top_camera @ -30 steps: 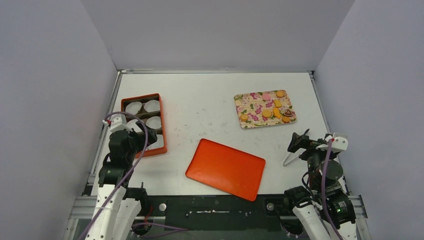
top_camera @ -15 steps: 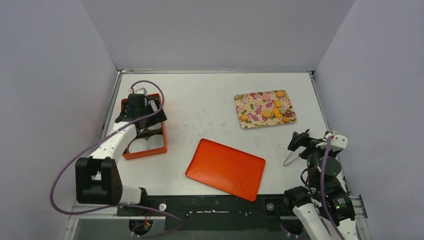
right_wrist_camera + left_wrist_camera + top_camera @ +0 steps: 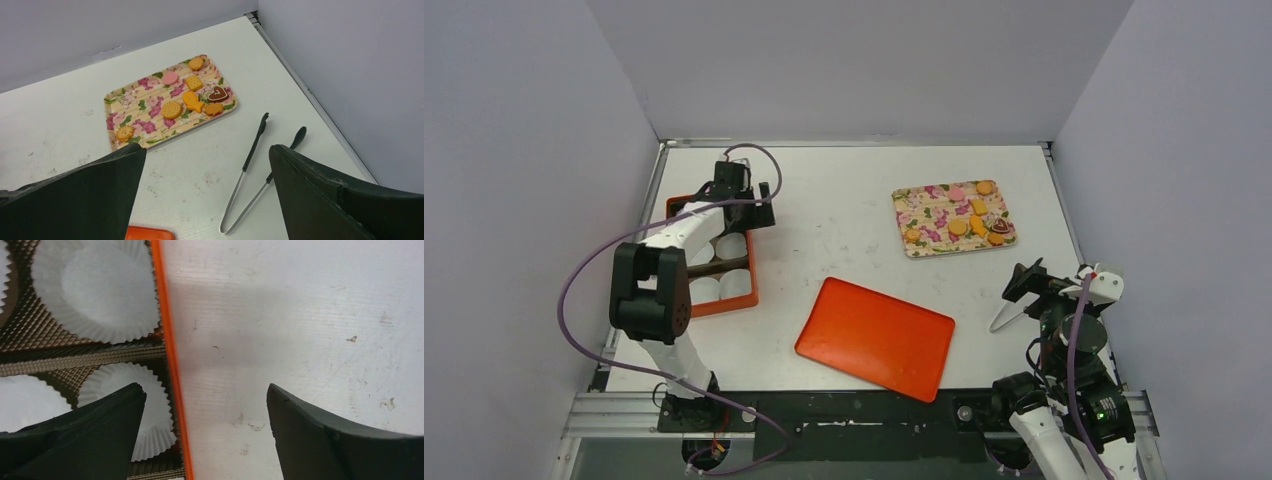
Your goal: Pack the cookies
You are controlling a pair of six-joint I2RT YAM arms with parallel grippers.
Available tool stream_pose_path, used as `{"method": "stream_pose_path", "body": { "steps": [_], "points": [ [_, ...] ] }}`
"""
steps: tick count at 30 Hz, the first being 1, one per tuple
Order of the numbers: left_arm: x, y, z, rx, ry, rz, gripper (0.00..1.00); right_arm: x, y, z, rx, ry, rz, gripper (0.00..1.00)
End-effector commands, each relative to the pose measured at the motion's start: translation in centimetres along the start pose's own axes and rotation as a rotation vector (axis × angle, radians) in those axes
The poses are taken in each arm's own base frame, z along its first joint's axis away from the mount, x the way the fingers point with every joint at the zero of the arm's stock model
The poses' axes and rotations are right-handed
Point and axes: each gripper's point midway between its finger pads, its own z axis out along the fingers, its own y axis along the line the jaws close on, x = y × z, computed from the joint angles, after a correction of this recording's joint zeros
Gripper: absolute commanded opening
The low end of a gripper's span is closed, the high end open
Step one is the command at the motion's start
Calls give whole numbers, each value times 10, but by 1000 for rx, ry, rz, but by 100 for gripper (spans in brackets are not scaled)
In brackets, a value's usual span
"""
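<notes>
left gripper: jaws wide, empty, astride orange box wall, seemingly clear of it | paper cups inside box | right gripper: jaws wide, empty, above tongs | cookies: on floral tray, beyond tongs

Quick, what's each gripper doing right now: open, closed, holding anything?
Left gripper: open, holding nothing, one finger on either side of the orange box wall.
Right gripper: open, holding nothing.
</notes>
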Motion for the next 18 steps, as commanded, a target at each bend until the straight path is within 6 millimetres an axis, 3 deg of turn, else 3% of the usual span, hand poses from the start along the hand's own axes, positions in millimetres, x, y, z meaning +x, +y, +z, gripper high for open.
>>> {"method": "stream_pose_path", "body": {
  "steps": [1, 10, 18],
  "points": [
    [-16, -31, 3, 38, -25, 98, 88, -17, -5, -5, 25, -50, 37, 100],
    [0, -102, 4, 200, 5, 285, 87, -17, -9, -5, 45, -51, 40, 100],
    [26, -166, 1, 378, 44, 470, 85, -18, -13, -5, 67, -54, 42, 100]
  ]
}}
